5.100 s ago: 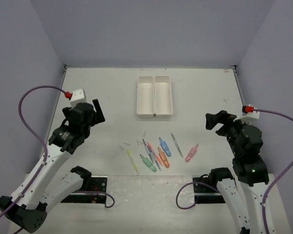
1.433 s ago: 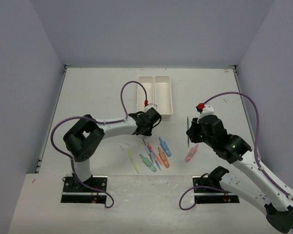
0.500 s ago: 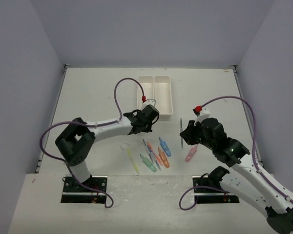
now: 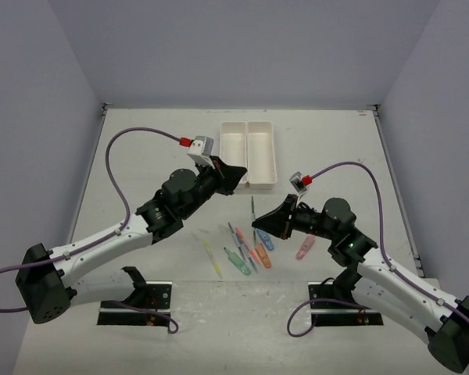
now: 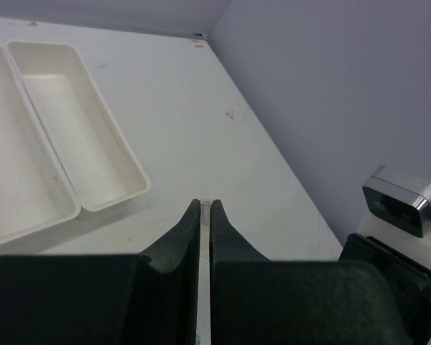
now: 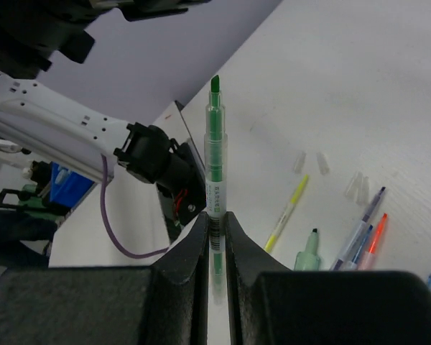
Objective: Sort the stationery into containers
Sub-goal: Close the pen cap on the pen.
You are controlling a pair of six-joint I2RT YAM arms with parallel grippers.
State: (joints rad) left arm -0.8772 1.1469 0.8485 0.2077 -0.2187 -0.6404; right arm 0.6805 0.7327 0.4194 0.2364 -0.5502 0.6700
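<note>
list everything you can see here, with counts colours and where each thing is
tray: 1, white, two empty compartments, far middle
green pen: 1, green, upright in right gripper
thin clear piece: 1, clear, pinched in left gripper
yellow pen: 1, yellow, left of cluster
green highlighter: 1, green, cluster front
orange piece: 1, orange, cluster
blue piece: 1, blue, cluster
pink piece: 1, pink, apart at right
thin pens: about 3, red and greyish, cluster middle
clear caps: at least 2, beside yellow pen
left gripper: 1, black, near tray
right gripper: 1, black, above cluster
</note>
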